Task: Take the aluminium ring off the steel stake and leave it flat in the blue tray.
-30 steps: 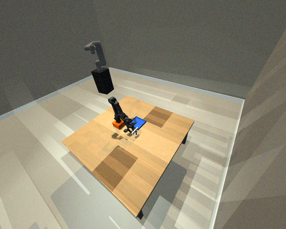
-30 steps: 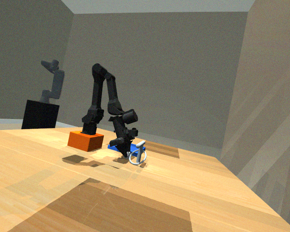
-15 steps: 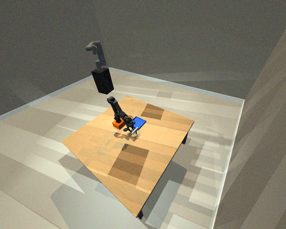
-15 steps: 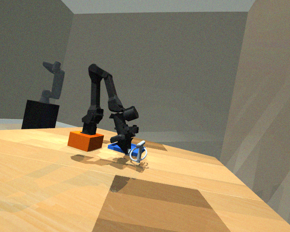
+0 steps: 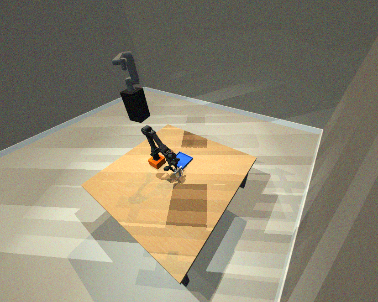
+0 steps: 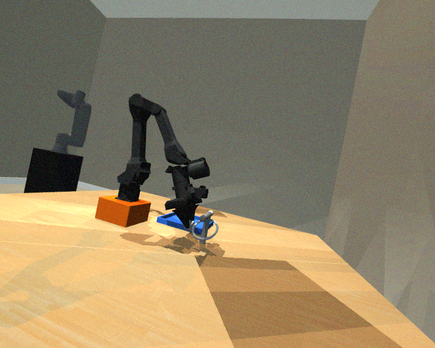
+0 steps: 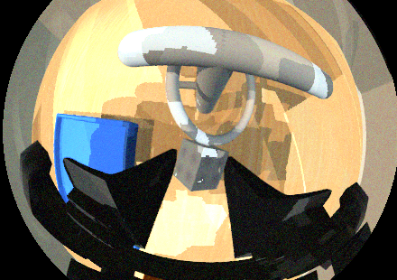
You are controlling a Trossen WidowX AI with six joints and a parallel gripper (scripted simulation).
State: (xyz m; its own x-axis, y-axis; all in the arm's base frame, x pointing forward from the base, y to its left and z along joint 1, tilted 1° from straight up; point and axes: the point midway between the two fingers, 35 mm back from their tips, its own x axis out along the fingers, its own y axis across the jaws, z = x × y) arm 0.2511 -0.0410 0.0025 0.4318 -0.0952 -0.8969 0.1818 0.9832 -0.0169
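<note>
The silver ring (image 6: 217, 226) (image 7: 249, 101) is steeply tilted around the upright of the grey steel stake (image 6: 204, 241) (image 7: 208, 95), below its cross-bar (image 6: 206, 215) (image 7: 180, 45). In the wrist view the cross-bar hides the ring's far part. My gripper (image 7: 201, 158) (image 6: 189, 226) is shut on the ring's block-like tab (image 7: 194, 169), which sits between the fingertips on the ring's near side. The blue tray (image 5: 191, 159) (image 6: 164, 222) (image 7: 131, 144) lies on the table behind the gripper in the exterior view and at the left in the wrist view.
The arm's orange base block (image 5: 156, 162) (image 6: 113, 212) stands on the wooden table (image 5: 140, 211) (image 6: 97, 284), left of the tray in the exterior view. A grey arm (image 5: 132, 70) (image 6: 82, 123) on a black pedestal (image 5: 135, 105) (image 6: 53, 172) stands beyond the table.
</note>
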